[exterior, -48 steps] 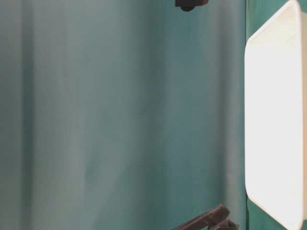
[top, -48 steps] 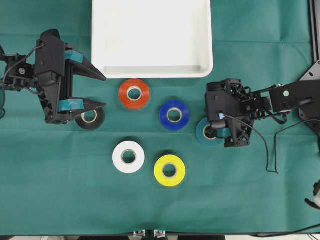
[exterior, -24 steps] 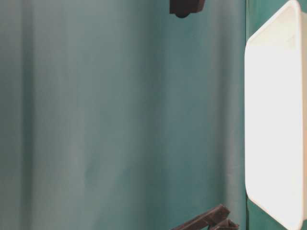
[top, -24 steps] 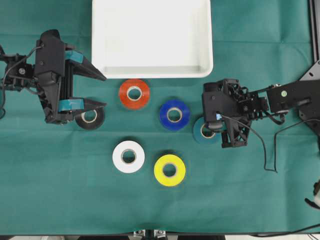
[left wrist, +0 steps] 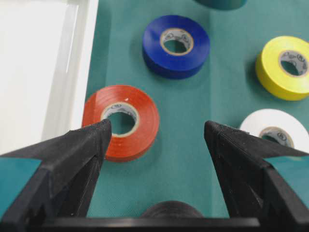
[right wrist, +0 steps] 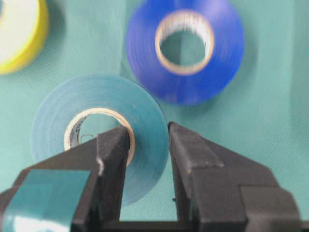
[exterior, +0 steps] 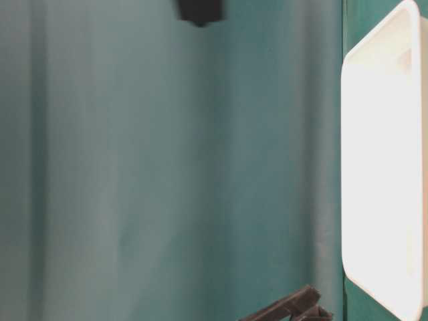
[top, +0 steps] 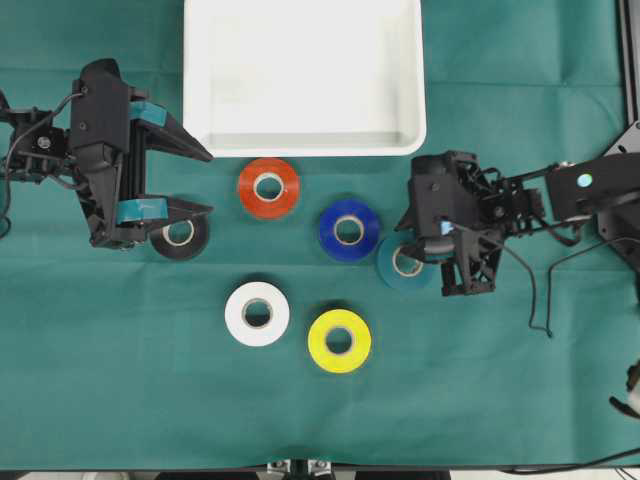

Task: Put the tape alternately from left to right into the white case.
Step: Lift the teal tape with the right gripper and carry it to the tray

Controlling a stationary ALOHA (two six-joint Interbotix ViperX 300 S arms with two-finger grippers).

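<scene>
Grip looks right: right hand (right wrist: 147, 145) clamps the teal tape roll (right wrist: 99, 128) across its wall, one finger in the core; it's probably light, stiff, glossy-slick, while left hand (left wrist: 157, 133) gapes empty.

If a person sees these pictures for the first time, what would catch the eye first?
Probably the bright rolls of tape scattered on the green cloth: red-orange, blue, white and yellow. Next, the right pincer, shut on the wall of the teal roll, one finger in its core. Above them lies the big white tray with nothing in it, and the left pincer stands open over the black roll.
</scene>
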